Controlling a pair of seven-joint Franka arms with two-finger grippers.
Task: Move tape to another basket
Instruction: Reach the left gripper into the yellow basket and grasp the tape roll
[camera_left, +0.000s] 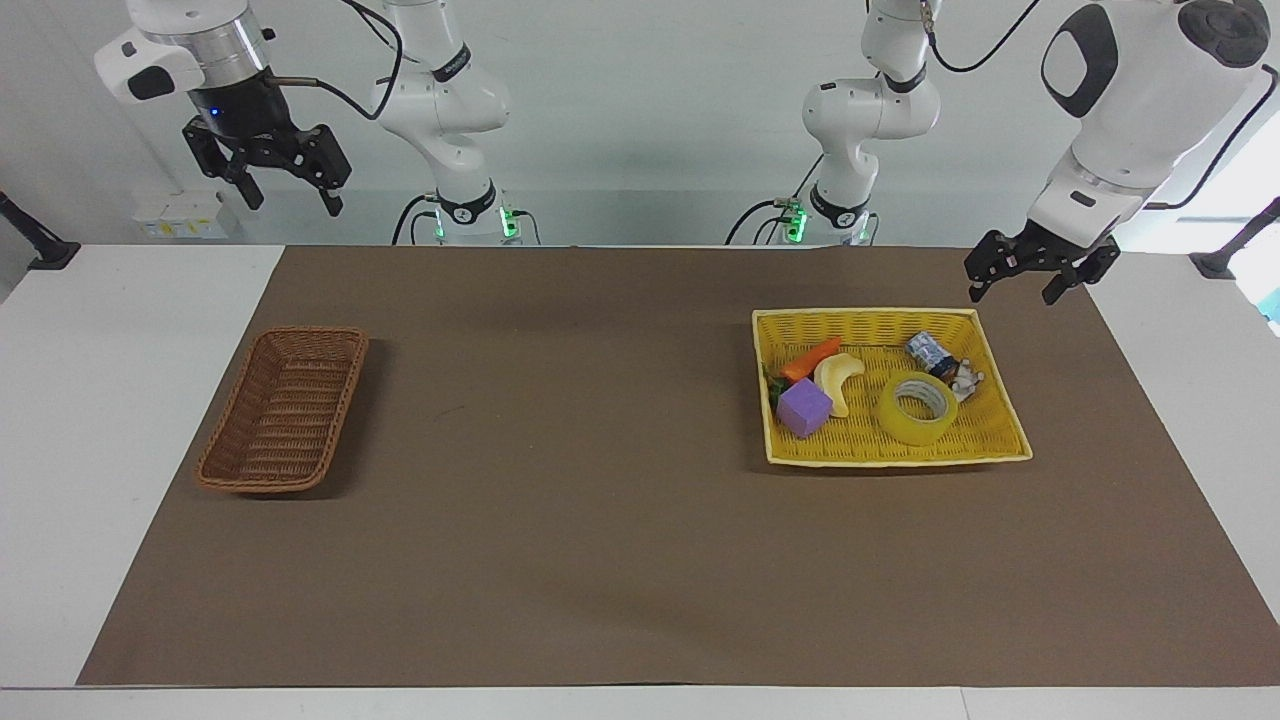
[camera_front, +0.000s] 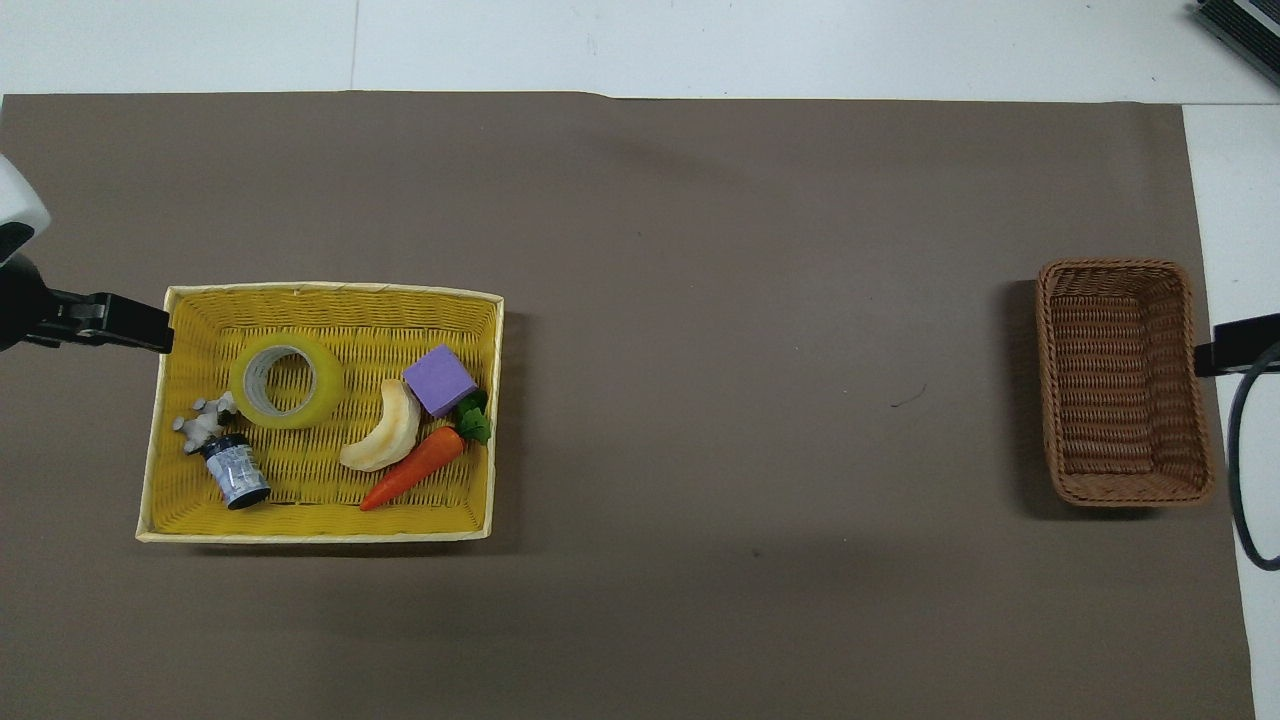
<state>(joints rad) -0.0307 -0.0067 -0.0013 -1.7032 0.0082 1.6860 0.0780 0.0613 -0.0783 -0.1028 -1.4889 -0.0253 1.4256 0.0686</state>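
1. Two baskets on one big brown mat (camera_left: 600, 520), and the mat covers most of a white table (camera_left: 90, 400); white strips show at both ends and along the bottom edge of the facing view.
2. Tape (camera_left: 918, 408) lies flat, hole up, in the yellow basket (camera_left: 900, 452) at center right of the facing view. In the overhead view the tape (camera_front: 286, 380) is in the upper left part of that basket (camera_front: 320, 526).
3. Also in the yellow one: a purple cube (camera_left: 804, 407), a pale banana (camera_left: 838, 382), a carrot (camera_left: 811, 359), a small can (camera_left: 929, 352) on its side, and a little grey figure (camera_left: 966, 378) just beside the tape.
4. Brown basket (camera_left: 283, 410) sits at center left of the facing view, well apart from the yellow one, nothing in it. In the overhead view the brown basket (camera_front: 1122, 380) is near the right edge of the frame.
5. Left gripper (camera_left: 1030, 282) hangs in the air over the mat, just off the yellow basket's upper right corner in the facing view, fingers spread wide, holding nothing.
6. Right gripper (camera_left: 288, 195) waits high up at upper left of the facing view, fingers wide too, holding nothing.
7. Room: plain pale wall along the top, both arm bases with green lights at the table's upper edge, some black cables looping off the arms, and a bright window at the right edge.
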